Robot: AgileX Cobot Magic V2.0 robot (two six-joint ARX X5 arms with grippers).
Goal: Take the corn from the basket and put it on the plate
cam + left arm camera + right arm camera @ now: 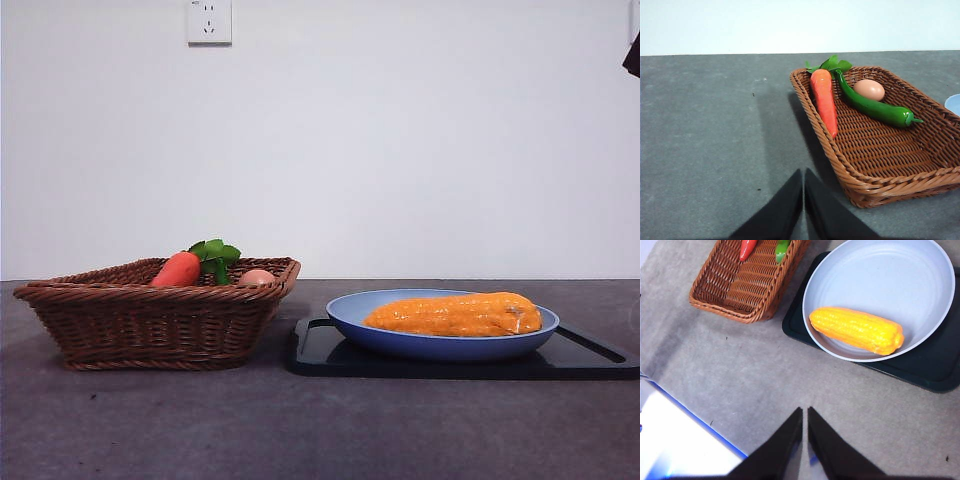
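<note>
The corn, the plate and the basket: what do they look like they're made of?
The corn looks like glossy moulded plastic; its kernels shine evenly. The plate seems smooth matte plastic, pale blue with no glaze glare. The basket is brown woven wicker, or an imitation, with a braided rim.

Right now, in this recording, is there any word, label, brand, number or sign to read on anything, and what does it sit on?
None can be read in any view.
The corn, plate, basket and black tray bear no lettering.
The carrot, green pepper and egg are unmarked too.
The wall socket shows only its slots, no print.
</note>
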